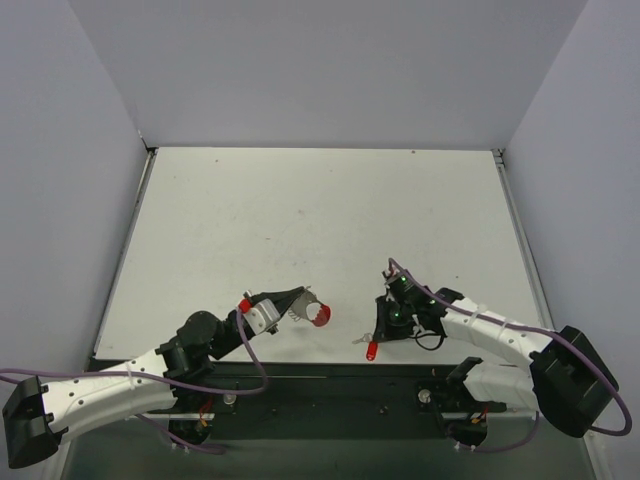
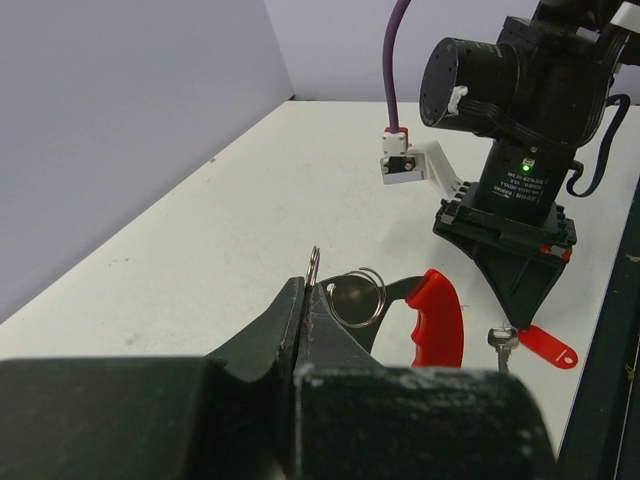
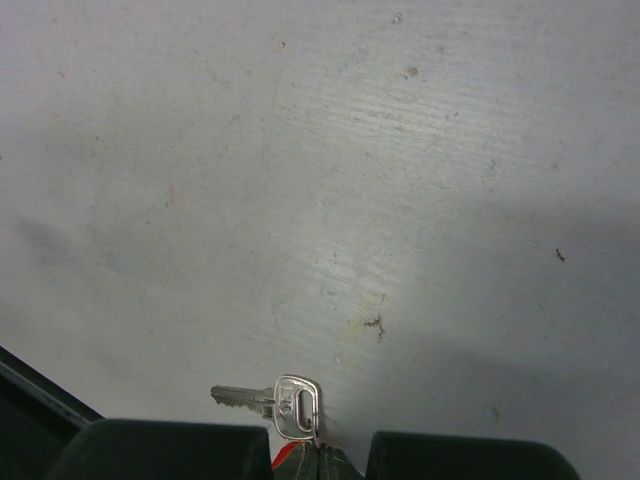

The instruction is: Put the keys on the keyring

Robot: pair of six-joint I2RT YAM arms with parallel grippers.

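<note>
**Next up: close the sideways gap**

Your right pincer (image 3: 320,455) is clenched at the head of the key (image 3: 296,405). The key lies flat on the surface (image 1: 320,210), close to the near edge. The pincer seems to have the head/red-tag junction pinched, but the contact itself is hidden under the fingertips.

Your left pincer (image 2: 308,300) is clenched on the keyring (image 2: 382,296), which looks to be held well above the surface. One wire end pokes up above the jaws & the red part sits on the side toward the right arm.

What the move turns on:
- **Position:** in the top view the key sits right of the keyring & a bit nearer the bases. They're near but apart, w/ nothing b/w them.
- **Long axis:** the key runs approx left–right. The silver blade tip points toward the left arm & the red tag trails toward the near edge.
- **Which end:** the slot in the head is right at the right fingertips, so the head end, not the blade, has to meet the wire.
- **Which arm:** the right arm is on the key; the left is only near it.

You'll prob. need to lift the key, then turn it so the slot faces that wire end. One risk: a thin flat key may pivot or slip in a tip pinch.
</note>
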